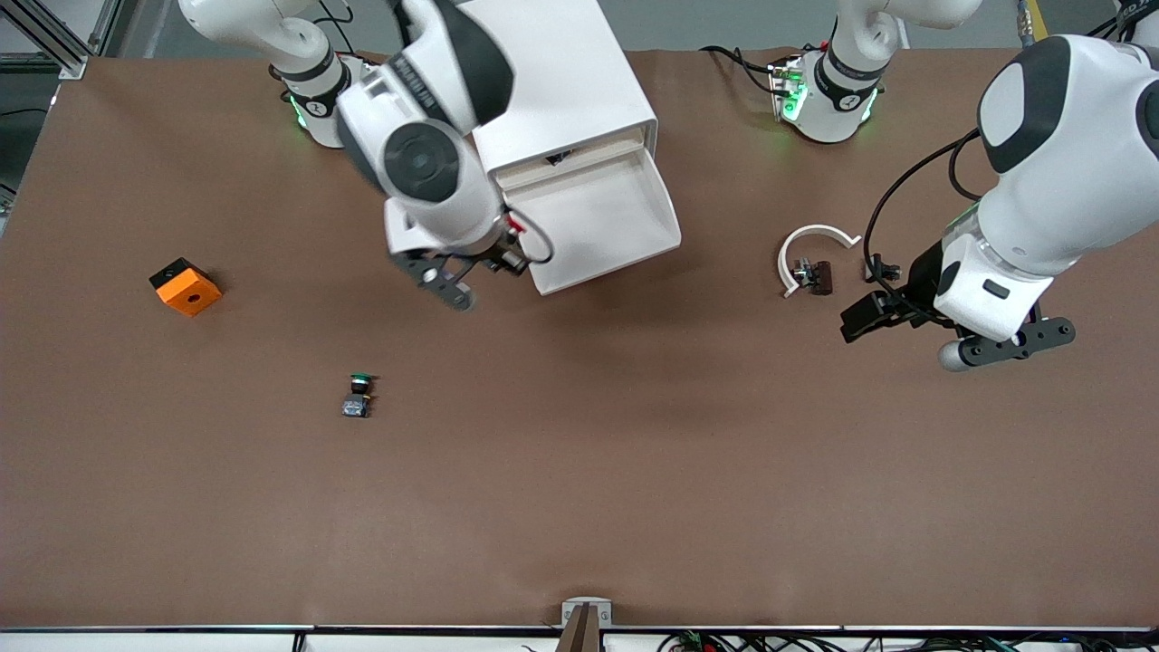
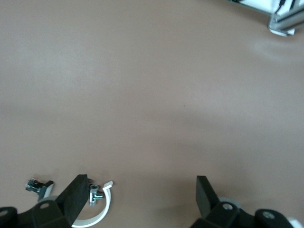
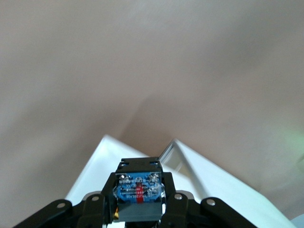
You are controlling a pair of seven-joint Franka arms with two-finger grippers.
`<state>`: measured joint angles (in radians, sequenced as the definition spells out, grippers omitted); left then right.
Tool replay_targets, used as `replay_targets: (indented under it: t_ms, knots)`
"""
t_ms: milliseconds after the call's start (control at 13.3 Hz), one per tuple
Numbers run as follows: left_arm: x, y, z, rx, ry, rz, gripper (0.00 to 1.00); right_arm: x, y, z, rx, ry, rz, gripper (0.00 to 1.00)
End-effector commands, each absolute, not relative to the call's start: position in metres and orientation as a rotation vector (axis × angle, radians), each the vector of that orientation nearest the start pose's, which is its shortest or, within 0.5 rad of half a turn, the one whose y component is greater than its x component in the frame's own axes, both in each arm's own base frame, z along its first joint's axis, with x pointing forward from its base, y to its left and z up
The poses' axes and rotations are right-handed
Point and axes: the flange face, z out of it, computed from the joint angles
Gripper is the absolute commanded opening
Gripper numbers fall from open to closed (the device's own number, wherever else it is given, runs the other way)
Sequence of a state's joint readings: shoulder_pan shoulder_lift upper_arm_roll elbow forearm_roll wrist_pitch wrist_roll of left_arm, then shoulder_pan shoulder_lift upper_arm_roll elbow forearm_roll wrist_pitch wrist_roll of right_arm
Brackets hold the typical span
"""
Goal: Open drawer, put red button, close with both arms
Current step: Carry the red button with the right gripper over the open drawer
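Note:
The white cabinet [image 1: 561,81] stands by the robots' bases with one drawer [image 1: 616,213] pulled out toward the front camera, its tray bare. My right gripper [image 1: 509,246] hangs over the drawer's edge at the right arm's end. It is shut on the red button [image 3: 139,192], whose black body with a blue label fills the gap between the fingers. A speck of red shows at the gripper in the front view; the cap itself is mostly hidden. The drawer's white wall [image 3: 95,175] lies just under it. My left gripper [image 1: 874,294] [image 2: 142,183] waits open and holds nothing, high over the table at the left arm's end.
A white curved clip [image 1: 810,246] [image 2: 97,211] with a small metal fitting [image 1: 812,274] lies beside the left gripper. A green-capped button [image 1: 359,396] and an orange block [image 1: 185,286] sit on the brown table toward the right arm's end.

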<state>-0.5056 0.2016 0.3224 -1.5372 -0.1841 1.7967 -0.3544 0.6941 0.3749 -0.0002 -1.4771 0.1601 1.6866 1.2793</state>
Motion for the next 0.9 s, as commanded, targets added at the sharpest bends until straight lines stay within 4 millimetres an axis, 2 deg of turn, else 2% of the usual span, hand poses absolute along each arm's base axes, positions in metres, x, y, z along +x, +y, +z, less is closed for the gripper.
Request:
replay_targets:
  t_ms: [0,151,376,602,828]
  knots:
    - [0.600,-0.129,0.548,-3.261,-0.199,-0.044,1.00,0.470,0.467,0.456,-2.961,1.009,0.300,0.00]
    - [0.597,-0.128,0.541,-3.261,-0.124,-0.025,1.00,0.444,0.501,0.455,-2.946,0.962,0.257,0.00]
    - [0.595,-0.130,0.527,-3.253,-0.020,0.005,1.00,0.421,0.534,0.432,-2.943,0.910,0.208,0.00]
    - [0.591,-0.140,0.511,-3.245,0.008,0.053,1.00,0.415,0.551,0.399,-2.948,0.966,0.162,0.00]
    - [0.585,-0.156,0.500,-3.243,0.052,0.095,1.00,0.418,0.552,0.379,-2.953,1.011,0.136,0.00]
